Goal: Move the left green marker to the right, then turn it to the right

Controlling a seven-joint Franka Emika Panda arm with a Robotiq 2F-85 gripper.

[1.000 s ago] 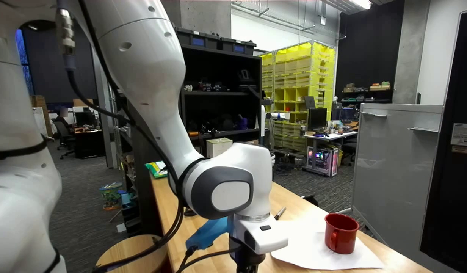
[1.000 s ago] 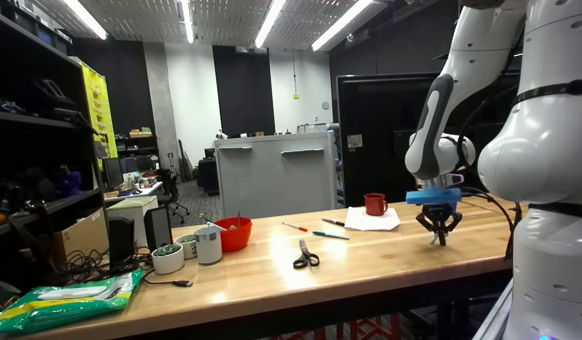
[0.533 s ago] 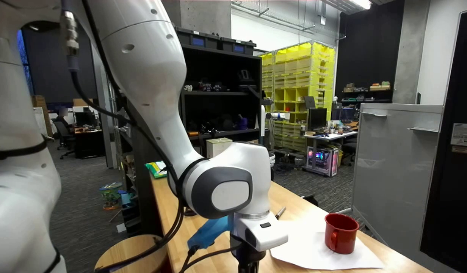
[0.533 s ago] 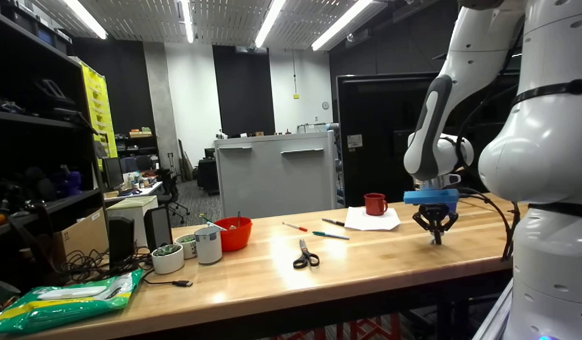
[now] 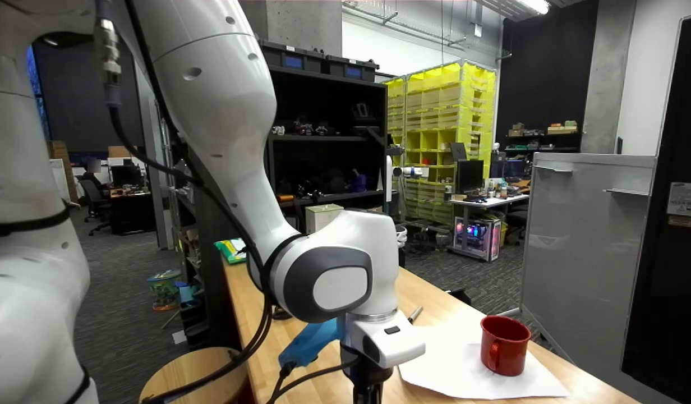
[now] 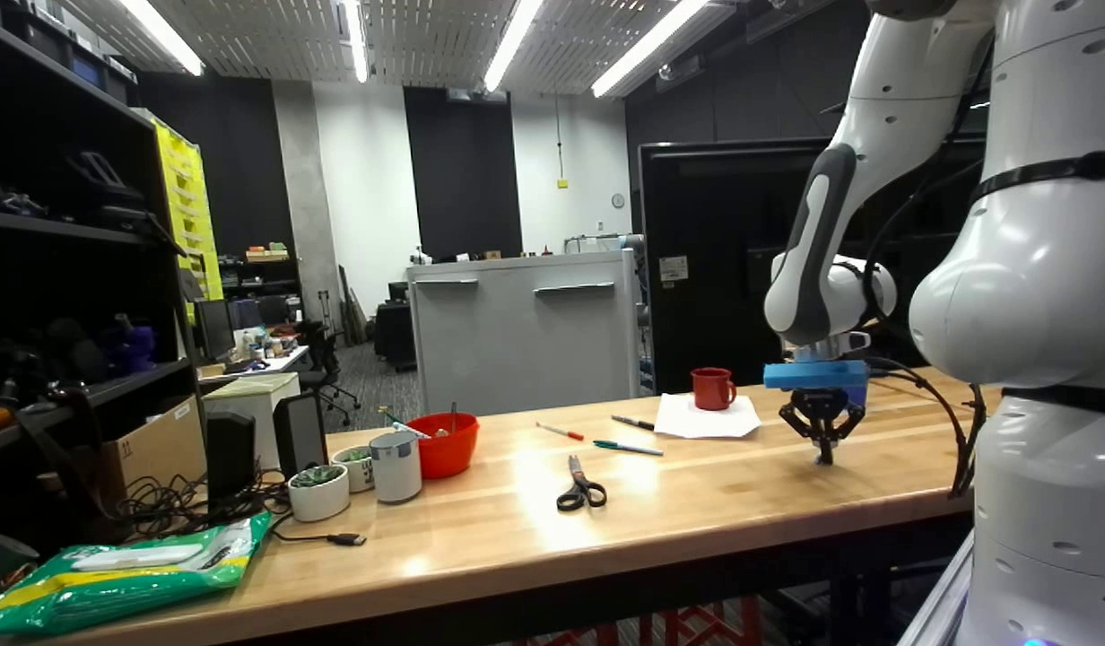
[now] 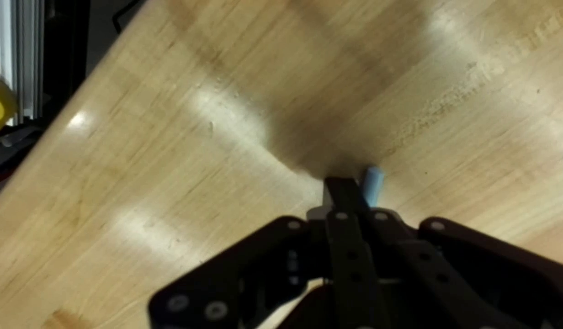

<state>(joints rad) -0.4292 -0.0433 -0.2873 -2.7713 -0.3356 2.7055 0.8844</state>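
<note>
Since a second ago the robot arm [image 6: 902, 117] has shifted slightly leftward in an exterior view, where it stands at the right of the frame. The wooden table [image 6: 714, 484] runs across the lower part. Over it, at lower right, the gripper [image 6: 824, 458] points down; its fingers, together then, still appear pressed together, though whether on anything I cannot tell. Left of it and higher, a white sheet of paper [image 6: 685, 423] bears an upright red mug [image 6: 713, 390]. Scissors [image 6: 577, 473] lie below the frame's middle. The green marker [image 6: 629, 447] lies on the table just above and right of the scissors, well apart from the gripper. In the wrist view a light-blue rod [image 7: 373, 185] shows right of centre, beside or between the fingers, I cannot tell which.
</note>
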